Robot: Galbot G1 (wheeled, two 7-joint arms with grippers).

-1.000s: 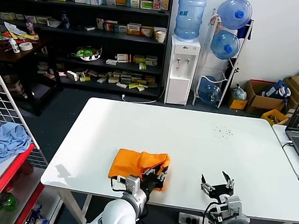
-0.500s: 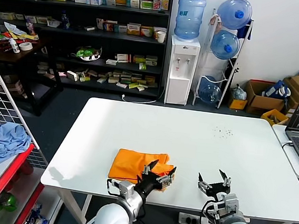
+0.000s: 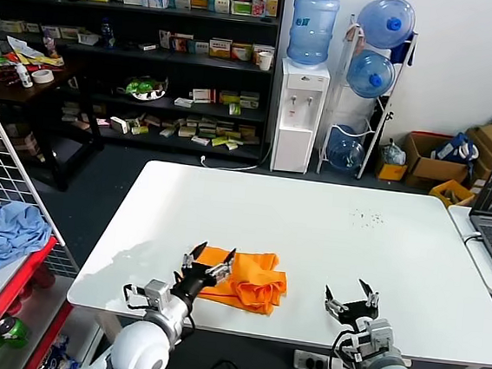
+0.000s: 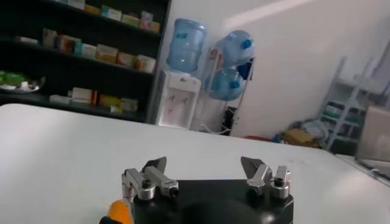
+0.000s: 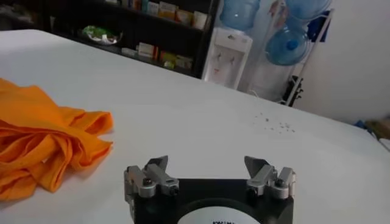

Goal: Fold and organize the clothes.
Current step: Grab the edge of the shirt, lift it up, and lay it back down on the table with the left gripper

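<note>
My two rounded glossy white forearms, black wrist housings, left gripper (image 3: 208, 259) with black body and pointed dark fingers on silver screw-studded brackets, right gripper (image 3: 351, 298) the same build, black cables looped at its wrist, white disc with small print beneath it

The T-shirt (image 3: 250, 280) is bright orange all over, with no pattern. It lies on a plain white table (image 3: 311, 234). The left gripper (image 3: 207, 258) is black with silver fingers, and so is the right gripper (image 3: 351, 297). The water bottles (image 3: 313, 28) are see-through blue, and the water machine (image 3: 299, 115) under one is white. A light blue cloth (image 3: 6, 229) sits on a red shelf (image 3: 9, 288). Far back, black shelves (image 3: 137, 52) hold small boxes of many colours.
</note>
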